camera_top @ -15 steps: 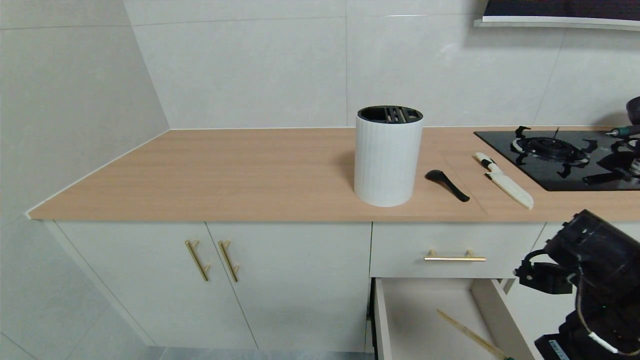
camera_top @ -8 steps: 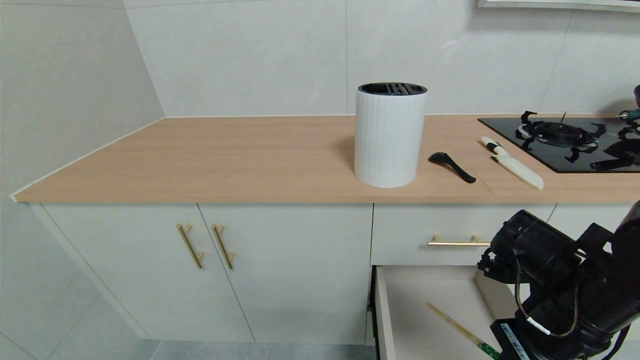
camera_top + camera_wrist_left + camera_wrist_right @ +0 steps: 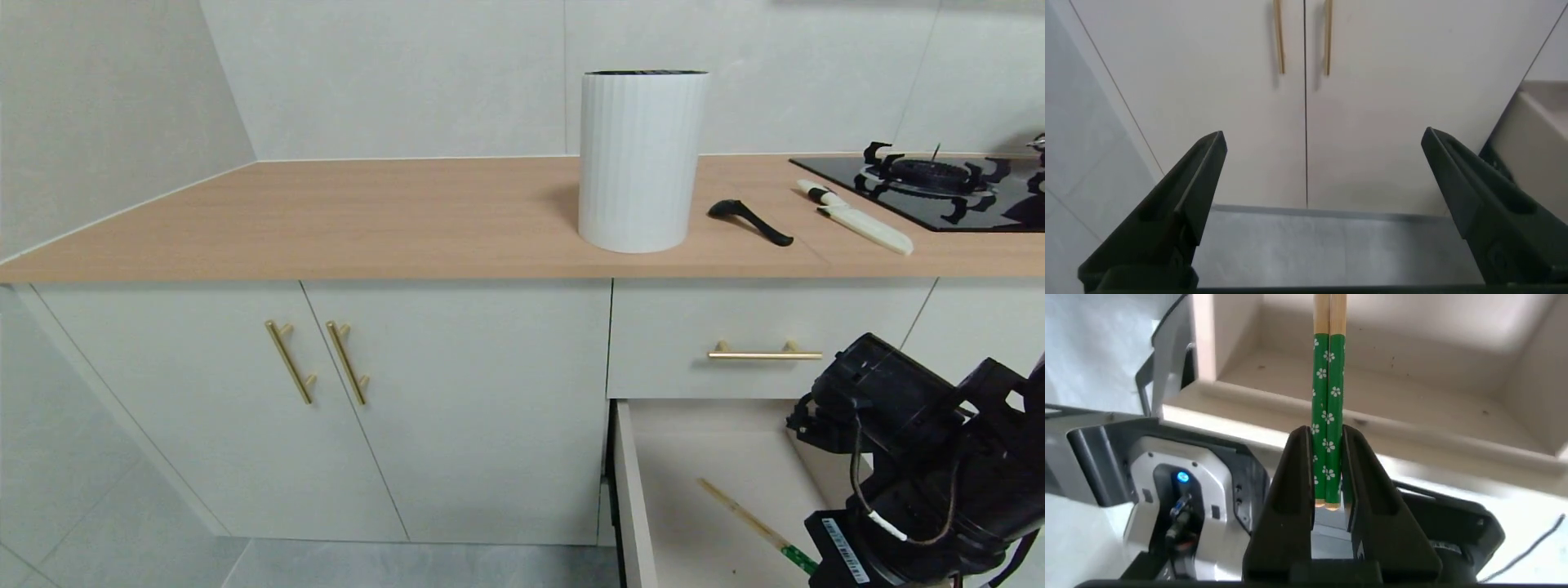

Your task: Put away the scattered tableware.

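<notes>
Chopsticks [image 3: 1328,400], green-patterned, are clamped in the right claw [image 3: 1328,437] at lower right, tips over the open drawer [image 3: 629,490]; left claw [image 3: 1323,140] gapes wide before the cabinet doors [image 3: 1388,98]; white ribbed holder [image 3: 641,159], black spoon [image 3: 747,220] and knife [image 3: 857,219] rest near the worktop [image 3: 367,220] front edge.

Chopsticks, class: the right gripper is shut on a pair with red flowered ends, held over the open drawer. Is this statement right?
Not quite. The chopsticks have green flowered ends, not red, as the right wrist view shows. The rest stands: the right gripper is shut on the pair, held over the open drawer.
</notes>
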{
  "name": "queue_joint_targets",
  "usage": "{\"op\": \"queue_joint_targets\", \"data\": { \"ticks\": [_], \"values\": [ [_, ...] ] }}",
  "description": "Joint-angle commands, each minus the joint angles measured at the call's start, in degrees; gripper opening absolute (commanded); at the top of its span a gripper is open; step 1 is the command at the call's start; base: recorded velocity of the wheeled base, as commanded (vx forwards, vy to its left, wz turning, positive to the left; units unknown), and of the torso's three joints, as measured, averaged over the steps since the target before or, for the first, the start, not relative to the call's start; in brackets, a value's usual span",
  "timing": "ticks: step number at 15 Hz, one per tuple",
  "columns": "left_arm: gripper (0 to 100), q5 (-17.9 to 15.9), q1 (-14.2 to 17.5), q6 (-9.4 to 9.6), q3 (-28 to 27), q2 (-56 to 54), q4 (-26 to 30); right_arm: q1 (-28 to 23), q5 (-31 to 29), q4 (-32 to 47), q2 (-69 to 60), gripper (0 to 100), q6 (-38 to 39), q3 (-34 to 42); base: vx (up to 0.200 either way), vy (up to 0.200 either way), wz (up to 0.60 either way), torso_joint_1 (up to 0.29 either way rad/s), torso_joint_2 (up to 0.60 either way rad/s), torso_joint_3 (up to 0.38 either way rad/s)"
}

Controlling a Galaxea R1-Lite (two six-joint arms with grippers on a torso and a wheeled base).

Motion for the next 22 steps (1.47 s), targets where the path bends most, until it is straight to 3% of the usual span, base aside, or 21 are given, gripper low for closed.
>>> {"op": "queue_joint_targets", "data": {
  "ticks": [1, 5, 9, 12, 16, 19, 22],
  "values": [
    [100, 0.01, -0.01, -0.01, 0.0, 0.0, 0.02, -0.02, -0.16, -0.04, -0.5, 0, 0.01, -0.01, 0.0, 0.0, 0.0, -0.071, 0.44, 0.369],
    [100, 0.01, -0.01, -0.01, 0.0, 0.0, 0.02, 0.06, -0.16, -1.71, -0.59, 0, 0.01, 0.52, 0.0, 0.0, 0.0, -0.037, 0.37, 0.321],
    [100, 0.01, -0.01, -0.01, 0.0, 0.0, 0.02, 0.06, -0.24, -4.96, 0.64, 0, -0.43, 0.43, 0.0, 0.0, 0.0, -0.002, 0.05, 0.04],
    [100, 0.01, -0.01, -0.01, 0.0, 0.0, 0.02, -1.25, -1.74, -13.4, 8.37, 0, -1.05, -1.77, 0.0, 0.0, 0.0, 0.0, 0.0, 0.0],
    [100, 0.01, -0.01, -0.01, 0.0, 0.0, 0.02, -2.84, -4.9, -14.28, 20.33, 0, -2.28, -6.78, 0.0, 0.0, 0.0, 0.0, 0.0, 0.0],
    [100, 0.01, -0.01, -0.01, 0.0, 0.0, 0.02, -2.75, -6.4, -17.09, 25.87, 0, -1.93, -5.81, 0.0, 0.0, 0.0, 0.0, 0.0, 0.0],
    [100, 0.01, -0.01, -0.01, 0.0, 0.0, 0.02, -2.92, -6.84, -25.62, 30.52, 0, -1.31, -2.65, 0.0, 0.0, 0.0, 0.0, 0.0, 0.0]
  ]
}}
